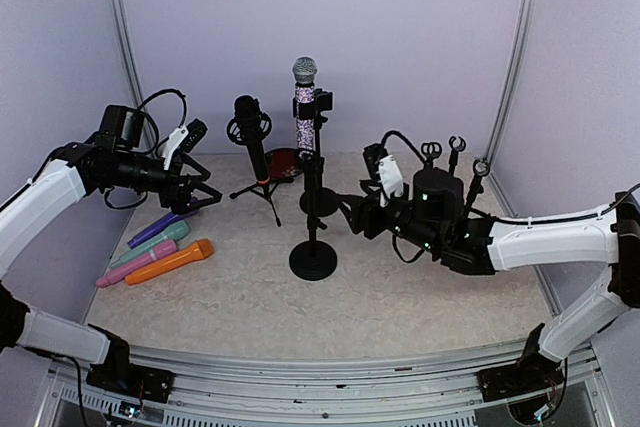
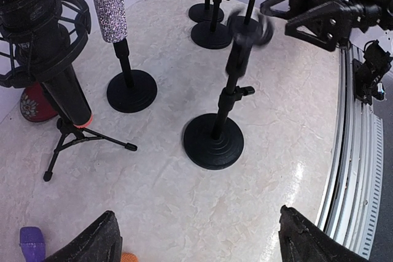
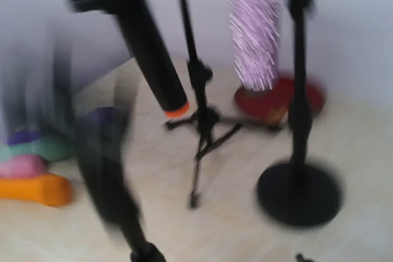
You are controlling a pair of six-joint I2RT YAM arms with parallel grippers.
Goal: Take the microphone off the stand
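Observation:
A glittery purple-and-silver microphone (image 1: 305, 107) stands upright in a clip on a round-based stand (image 1: 318, 199) at the back middle. It also shows in the left wrist view (image 2: 109, 4) and, blurred, in the right wrist view (image 3: 253, 35). A black microphone (image 1: 252, 142) sits in a shock mount on a tripod (image 2: 73, 142) left of it. My left gripper (image 1: 205, 199) is open and empty, left of the tripod. My right gripper (image 1: 352, 217) is open and empty, right of an empty round-based stand (image 1: 313, 247). The right wrist view is motion-blurred.
Purple, teal, pink and orange microphones (image 1: 170, 260) lie loose on the table's left side. A red disc (image 1: 285, 160) lies behind the tripod. Several small stands (image 1: 457, 152) rise at the back right. A metal rail (image 1: 330, 377) runs along the table's front edge.

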